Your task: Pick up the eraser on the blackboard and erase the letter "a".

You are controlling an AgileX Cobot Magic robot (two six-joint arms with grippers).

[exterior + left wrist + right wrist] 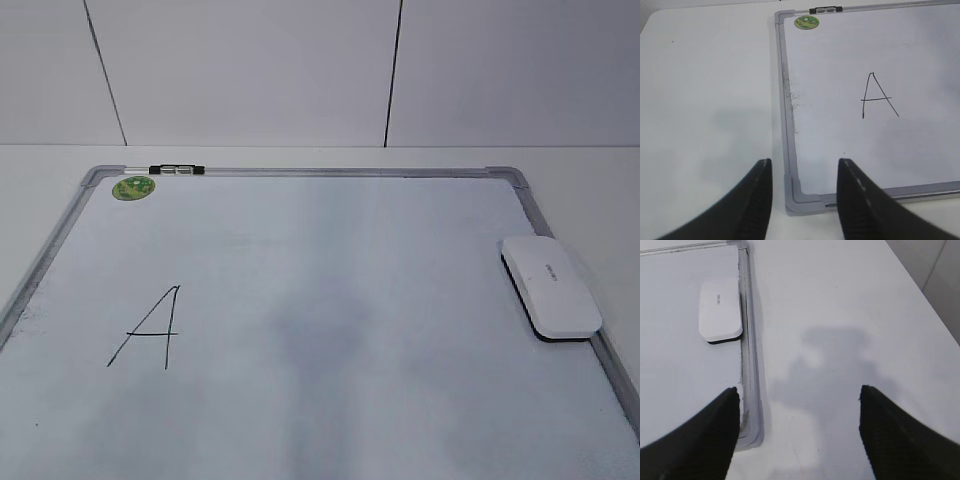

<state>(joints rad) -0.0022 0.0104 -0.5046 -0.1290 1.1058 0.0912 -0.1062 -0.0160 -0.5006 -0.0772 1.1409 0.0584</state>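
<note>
Pincers hover low, empty: left pincer [802, 200] parted over the board [789, 150] corner; right pincer [797, 432] wide over the counter [840, 315]; eraser [550, 286] lies at the board's right edge; capital "A" [148, 328]; arms unseen.

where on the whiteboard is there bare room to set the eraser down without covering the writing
The wide bare stretch between the letter A and the eraser is free, as is the near edge of the whiteboard. It is tighter at the far left corner, by the green sticker and black clip.
</note>
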